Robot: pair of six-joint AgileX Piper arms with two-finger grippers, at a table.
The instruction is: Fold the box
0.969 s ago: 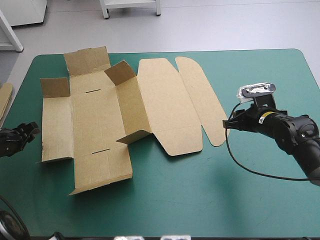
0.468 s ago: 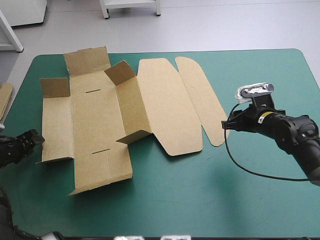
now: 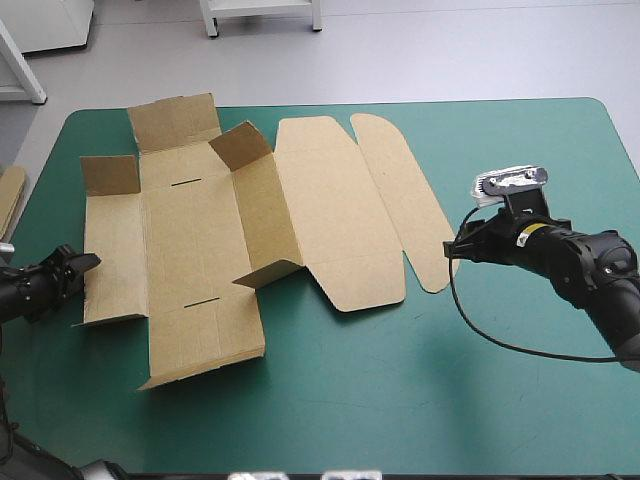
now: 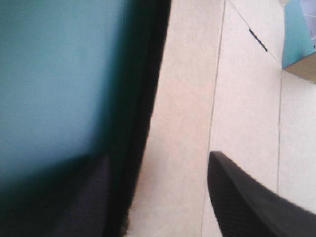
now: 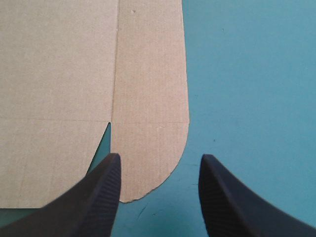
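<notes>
"How far along was the box?"

"Barely started. The brown cut sheet of corrugated board (image 3: 200, 240) lay on the left half of the teal-green table cover (image 3: 420, 400). 1 long wall and some smaller flaps stood tilted up, nothing was tucked, and the lid panel was flat."

"And your grippers?"

"Both had their fingers apart and held nothing. My left gripper (image 3: 72, 268) sat at the sheet's left edge, and my right gripper (image 3: 452, 245) at the rounded flap's near tip. I judged nearly all the folding remained."
</notes>
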